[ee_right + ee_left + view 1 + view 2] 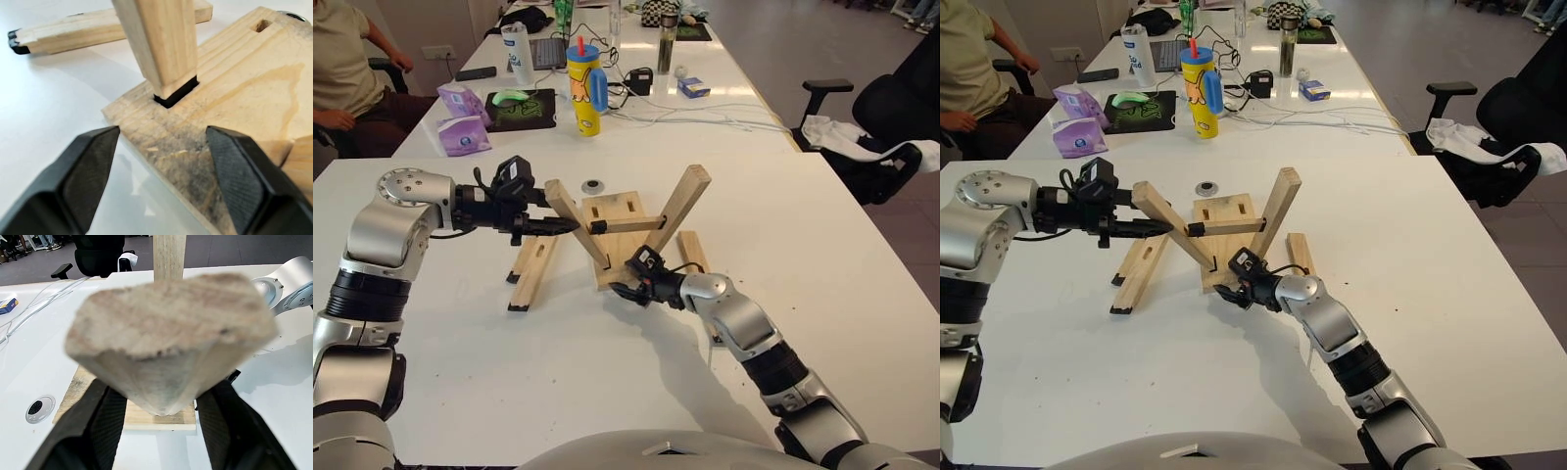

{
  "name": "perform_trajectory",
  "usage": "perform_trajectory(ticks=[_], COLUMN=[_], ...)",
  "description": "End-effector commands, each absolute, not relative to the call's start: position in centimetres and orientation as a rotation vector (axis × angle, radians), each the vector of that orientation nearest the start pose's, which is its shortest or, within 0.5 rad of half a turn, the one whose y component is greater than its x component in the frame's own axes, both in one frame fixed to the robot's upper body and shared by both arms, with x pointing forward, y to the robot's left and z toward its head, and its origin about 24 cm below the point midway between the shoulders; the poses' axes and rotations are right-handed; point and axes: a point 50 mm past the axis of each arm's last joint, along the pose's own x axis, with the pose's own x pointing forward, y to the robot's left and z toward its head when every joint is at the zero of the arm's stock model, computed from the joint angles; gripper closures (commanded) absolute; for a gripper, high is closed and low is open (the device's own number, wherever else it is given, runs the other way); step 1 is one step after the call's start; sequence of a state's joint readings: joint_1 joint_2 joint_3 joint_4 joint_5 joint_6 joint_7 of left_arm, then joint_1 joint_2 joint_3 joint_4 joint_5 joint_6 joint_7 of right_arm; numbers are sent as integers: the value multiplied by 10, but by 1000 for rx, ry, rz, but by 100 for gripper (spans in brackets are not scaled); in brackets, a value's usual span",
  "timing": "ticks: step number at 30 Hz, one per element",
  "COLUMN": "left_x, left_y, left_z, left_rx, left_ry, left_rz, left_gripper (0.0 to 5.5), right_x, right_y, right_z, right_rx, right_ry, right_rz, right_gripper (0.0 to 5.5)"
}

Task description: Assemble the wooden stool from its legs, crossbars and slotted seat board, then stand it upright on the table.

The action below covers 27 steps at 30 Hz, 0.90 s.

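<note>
The slotted seat board (619, 210) lies flat on the table. Two legs rise from it in a V: a left leg (570, 213) and a right leg (683, 204), with a crossbar (631, 225) fixed to the right leg only. My left gripper (560, 225) is shut on the left leg (171, 333) near its top. At the board's near corner my right gripper (625, 291) is open, its fingers (93, 166) either side of the board edge (234, 98). The left leg's black-tipped foot (173, 93) sits in a slot just beyond.
Two loose wooden pieces (533, 266) lie left of the board, another (693, 251) to its right. A cable grommet (594, 185) sits behind. Further back stand a yellow cup (585, 93), tissue packs (462, 135), a mouse pad and cables. An office chair (891, 117) stands to the right.
</note>
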<state>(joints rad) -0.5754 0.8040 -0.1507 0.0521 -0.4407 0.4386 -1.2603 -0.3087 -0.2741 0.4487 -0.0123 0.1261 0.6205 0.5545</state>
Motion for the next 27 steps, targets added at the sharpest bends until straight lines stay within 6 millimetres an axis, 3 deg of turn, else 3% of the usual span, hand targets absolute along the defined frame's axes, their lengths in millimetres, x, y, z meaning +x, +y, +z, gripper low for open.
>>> perform_trajectory(ticks=[1,7,9,12,18,22,27], left_x=[282,289,292,293,289,289,291], left_y=[185,187,186,187,187,188,185], left_z=[131,129,124,108,101,104,105], left_rx=[284,242,221,204,163,165,171], left_ry=[411,394,403,427,418,416,413], left_rz=[-1341,-1275,-1266,-1242,-1217,-1218,-1233], left_gripper=[344,344,344,344,344,344,344], right_x=[243,244,248,255,238,251,268], right_y=[-74,-75,-71,-61,-61,-68,-59], right_z=[4,5,15,54,118,170,202], right_rx=[-243,-270,-226,-38,107,35,-81], right_ry=[692,674,598,352,60,-149,-333], right_rz=[974,986,977,993,996,857,687], right_gripper=[221,221,239,276,374,428,428])
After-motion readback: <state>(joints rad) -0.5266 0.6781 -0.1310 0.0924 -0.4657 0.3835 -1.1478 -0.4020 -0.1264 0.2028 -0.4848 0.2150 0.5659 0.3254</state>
